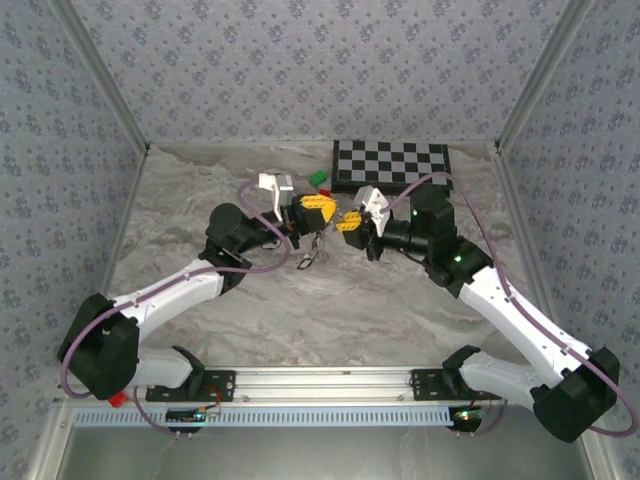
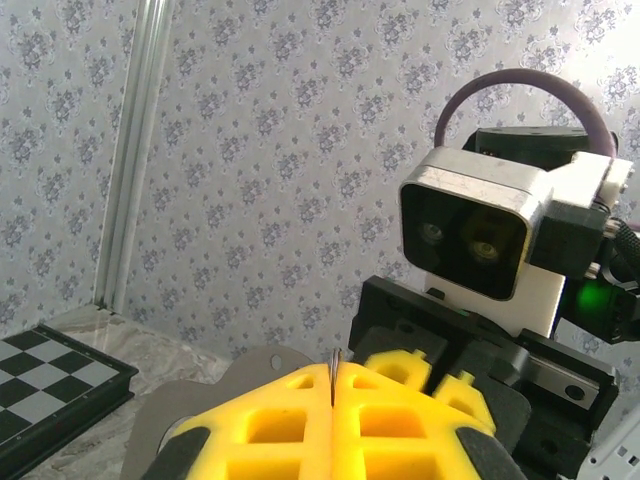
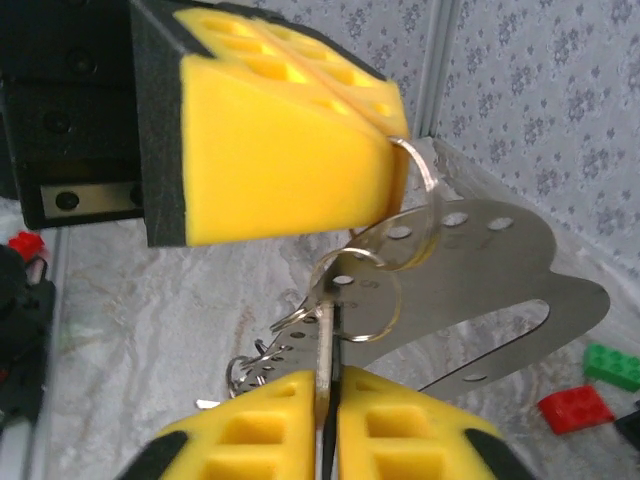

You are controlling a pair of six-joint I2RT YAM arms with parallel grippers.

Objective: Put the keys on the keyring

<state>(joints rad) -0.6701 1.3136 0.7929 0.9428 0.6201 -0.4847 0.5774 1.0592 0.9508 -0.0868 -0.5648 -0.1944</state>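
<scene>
Midair, above the marbled table [image 1: 200, 200], the left gripper [image 2: 333, 385] had its yellow pads pressed flat together on the keyring [image 3: 418, 185], whose thin loop stuck out of the pad tips and hung downward. A second steel ring [image 3: 365, 300] was linked beneath it, and the keys [image 3: 258, 365] dangled lower in a bunch, long axes slanting down. The right gripper [image 3: 327, 425] sat just below, pads nearly together about a silvery blade [image 3: 323, 345] standing upright and edge-on in the slit; whether it was pinched could not be told. A red brick [image 3: 575, 408] and a green brick [image 3: 612, 365] lay beyond
</scene>
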